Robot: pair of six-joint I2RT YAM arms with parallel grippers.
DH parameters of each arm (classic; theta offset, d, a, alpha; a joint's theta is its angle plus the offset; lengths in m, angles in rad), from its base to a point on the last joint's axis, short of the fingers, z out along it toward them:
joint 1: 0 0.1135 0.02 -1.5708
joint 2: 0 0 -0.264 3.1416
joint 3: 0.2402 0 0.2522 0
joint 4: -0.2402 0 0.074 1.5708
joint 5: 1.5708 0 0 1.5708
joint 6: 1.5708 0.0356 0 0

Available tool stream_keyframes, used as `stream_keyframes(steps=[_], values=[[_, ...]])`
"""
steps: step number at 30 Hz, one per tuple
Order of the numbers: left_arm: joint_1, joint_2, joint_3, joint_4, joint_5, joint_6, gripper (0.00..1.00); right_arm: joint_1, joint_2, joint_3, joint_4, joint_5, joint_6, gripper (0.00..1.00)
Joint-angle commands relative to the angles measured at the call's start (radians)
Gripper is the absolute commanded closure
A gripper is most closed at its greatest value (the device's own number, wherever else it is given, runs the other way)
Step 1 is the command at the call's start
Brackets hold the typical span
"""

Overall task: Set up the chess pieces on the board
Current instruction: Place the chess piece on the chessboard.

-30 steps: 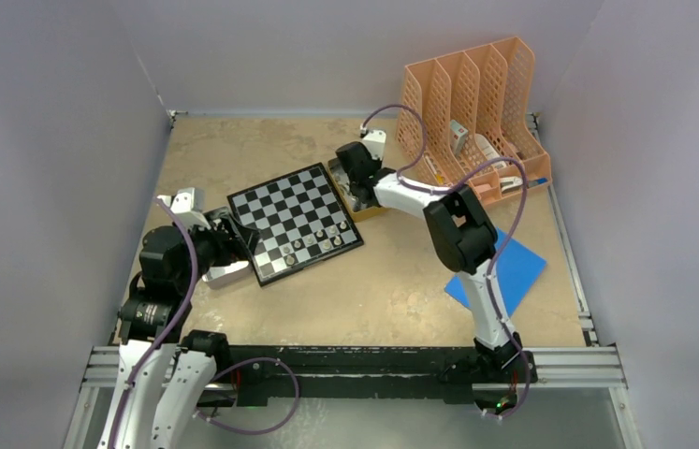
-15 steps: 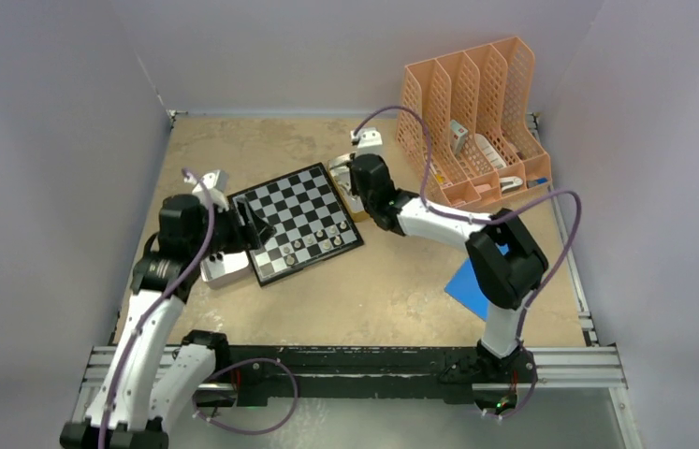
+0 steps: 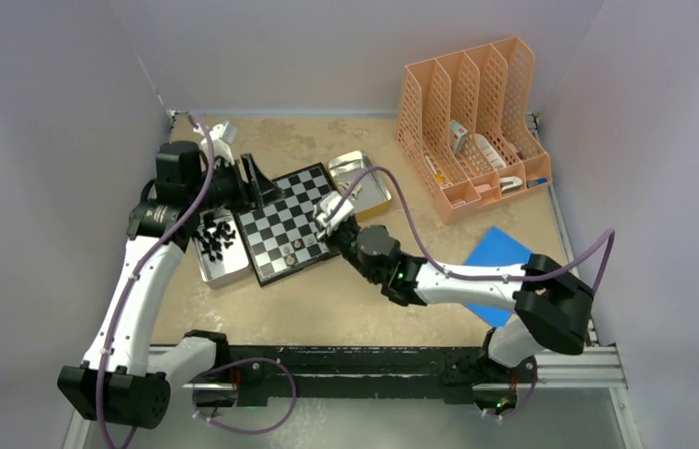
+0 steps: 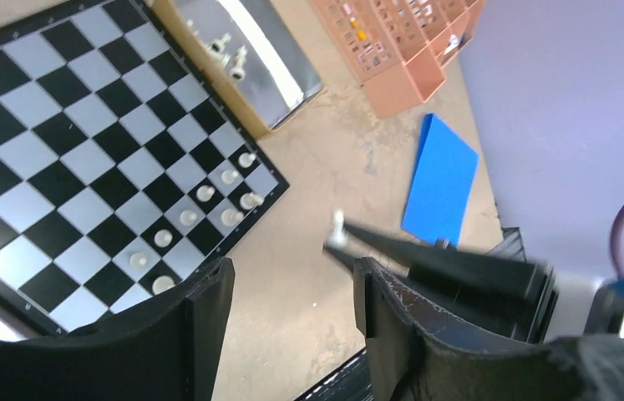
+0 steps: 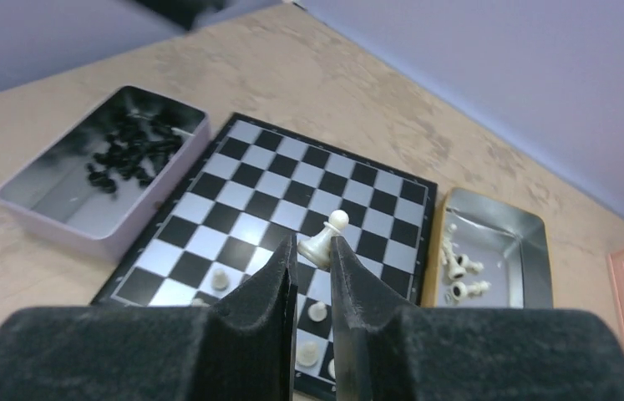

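Note:
The board [image 3: 280, 210] lies at an angle on the table, with several silvery-pale chess pieces [image 3: 313, 241] in a row along its near right edge. My right gripper [image 5: 312, 251] is shut on a pale pawn [image 5: 322, 241] and holds it above the board; in the left wrist view that pawn [image 4: 338, 225] shows just past the board's corner. Over the board's far left corner my left gripper [image 4: 291, 271] hangs open with nothing between its fingers; the top view shows the left gripper [image 3: 259, 181] there too. Black pieces [image 3: 216, 236] lie heaped in a tray.
A metal tray [image 3: 228, 267] with the black pieces lies left of the board. A second tray [image 3: 350, 168] with a few pale pieces [image 5: 461, 276] lies at the board's far right. An orange file rack [image 3: 472, 112] stands at the back right. A blue sheet [image 3: 500, 271] lies near the right.
My left arm rose a little from above the board's left edge and swung to the board's far left corner, its jaws narrowing. My right arm came back from the pale-piece tray over the board, carrying a pale pawn.

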Motion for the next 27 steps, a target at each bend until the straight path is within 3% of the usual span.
stream_keyframes(steps=[1, 14, 27], values=[[0.000, 0.075, 0.146, -0.030, 0.102, -0.004, 0.46, 0.079, -0.099, -0.079, 0.231, -0.022, -0.134, 0.88], [-0.001, 0.125, 0.114, -0.003, 0.470, -0.003, 0.51, 0.208, -0.182, -0.144, 0.298, 0.003, -0.272, 0.87], [-0.004, 0.127, 0.051, -0.052, 0.520, 0.083, 0.59, 0.220, -0.134, -0.119, 0.298, 0.044, -0.280, 0.88]])
